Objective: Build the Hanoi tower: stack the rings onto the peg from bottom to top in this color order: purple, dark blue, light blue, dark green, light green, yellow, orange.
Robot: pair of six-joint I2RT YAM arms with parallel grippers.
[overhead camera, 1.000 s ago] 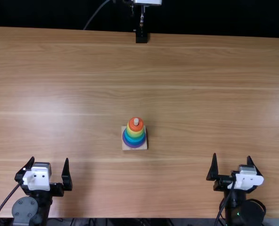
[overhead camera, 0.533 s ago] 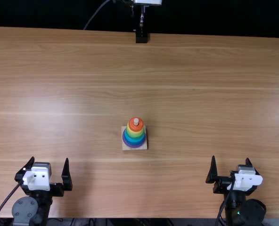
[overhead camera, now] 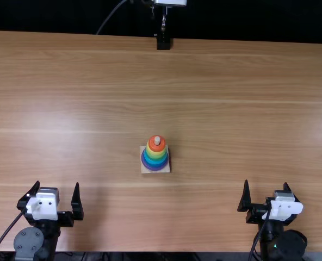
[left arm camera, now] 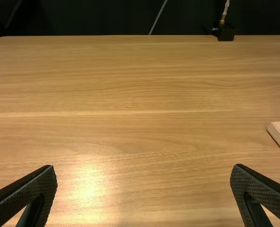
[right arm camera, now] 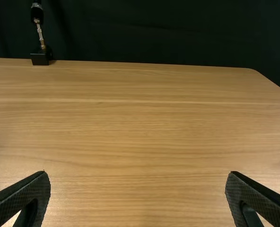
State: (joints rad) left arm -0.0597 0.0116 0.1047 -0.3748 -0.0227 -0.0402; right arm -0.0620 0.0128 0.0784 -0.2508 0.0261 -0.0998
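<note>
Since the earliest frame, the right gripper (overhead camera: 266,182) has moved only slightly toward the near edge of the table (overhead camera: 231,109); the tower and the left gripper (overhead camera: 57,182) keep their places. Left of the middle, by the near edge, the left gripper has its fingers spread wide, with nothing between them. It is well apart from the tower, probably so that it cannot disturb it.

Next comes the base (overhead camera: 144,170), flat on the table around the middle, nearer to the near edge than to the far one. Its peg (overhead camera: 157,140) stands upright and carries the rings: orange ring (overhead camera: 152,145) on top, then yellow, greens, blues, and purple ring (overhead camera: 155,169) lowest. The wide rings are low, so I think they support the narrow ones well. Between the two greens I cannot tell the order surely, but the task looks finished to me.

At right, also by the near edge, the right gripper is open and empty. I judge that both arms may simply rest.
</note>
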